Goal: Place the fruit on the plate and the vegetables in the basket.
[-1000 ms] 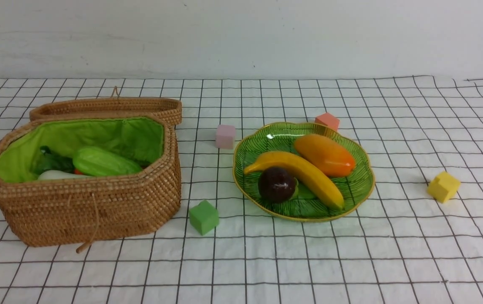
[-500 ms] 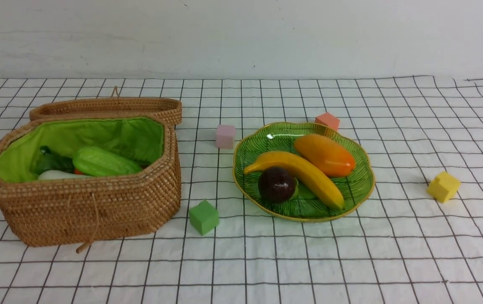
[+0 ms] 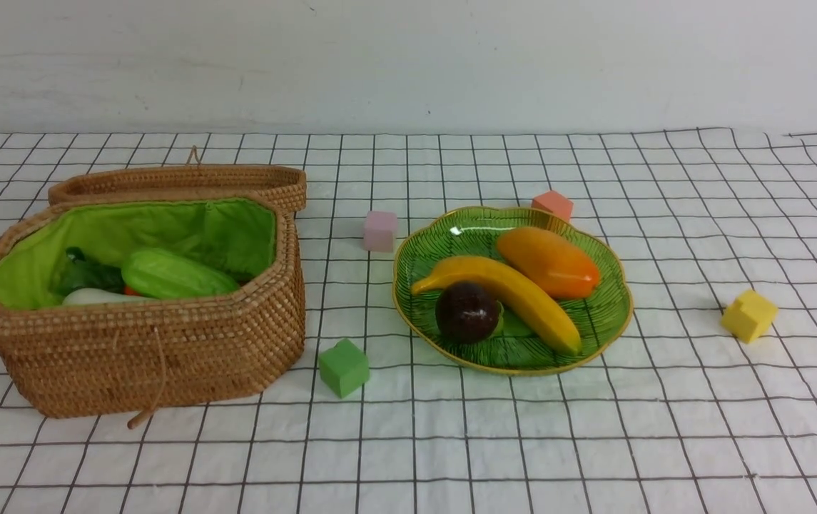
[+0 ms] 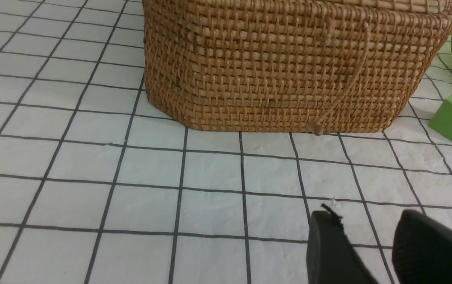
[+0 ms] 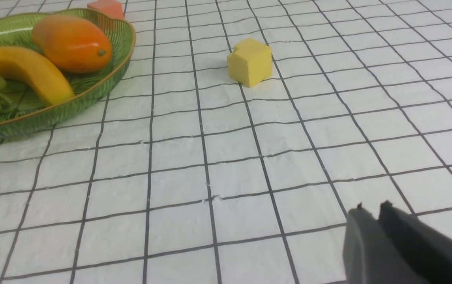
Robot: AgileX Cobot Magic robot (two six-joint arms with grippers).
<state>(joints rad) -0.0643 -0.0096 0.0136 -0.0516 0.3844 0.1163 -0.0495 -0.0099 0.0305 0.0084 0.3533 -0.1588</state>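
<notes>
The basket (image 3: pixel 144 357), lid (image 3: pixel 187 182) behind it, holds the cucumber (image 3: pixel 176 273), radish (image 3: pixel 100 296) and carrot (image 3: pixel 131 290) (barely showing). Right of the basket, the plate (image 3: pixel 594 343) carries the banana (image 3: pixel 504 289), purple ball (image 3: pixel 467 312) and mango (image 3: pixel 548 262). The left gripper (image 4: pixel 362 221) stands parted, grasping nothing; the right gripper (image 5: pixel 372 213) is clenched, holding nothing.

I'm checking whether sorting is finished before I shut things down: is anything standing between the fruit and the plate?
Nothing visible does: the banana, the mango and the dark round fruit already lie in the green plate, so no path remains to be blocked.
</notes>
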